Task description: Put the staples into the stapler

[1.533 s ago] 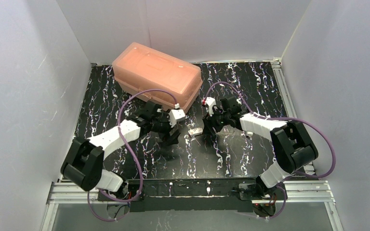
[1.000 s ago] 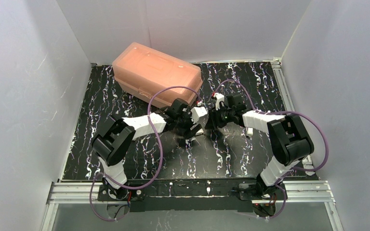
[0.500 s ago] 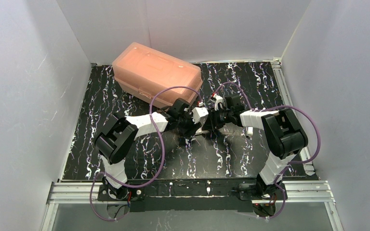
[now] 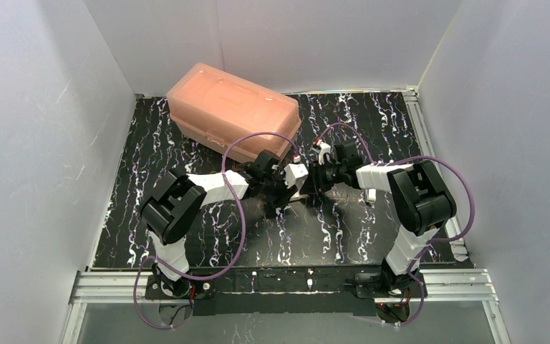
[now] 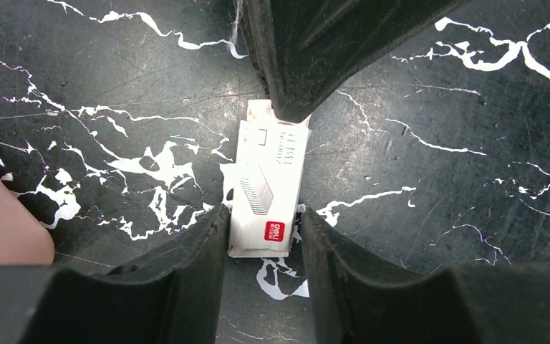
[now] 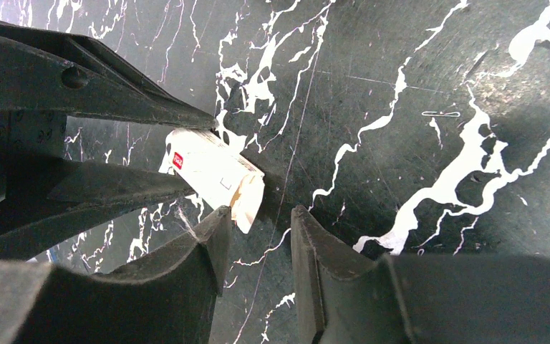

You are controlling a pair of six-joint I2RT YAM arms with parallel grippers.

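At the rear left of the black, white-veined table (image 4: 344,236) stands a closed salmon-pink plastic box (image 4: 233,115); the left arm reaches from its base toward the table's middle, just in front of that box's right corner; there the left end effector (image 5: 263,213) is closing around the staple box (image 5: 268,172), a small white carton with a red label, lying flat on the table; its two fingers (image 5: 208,244) stand on either side of the carton at the labelled end, not yet tight on it; the carton's other end, with a torn-open flap, touches the tip of one finger of the right end effector (image 6: 259,213); that end effector is released, jaws parted, with only bare table between them, grasping nothing.
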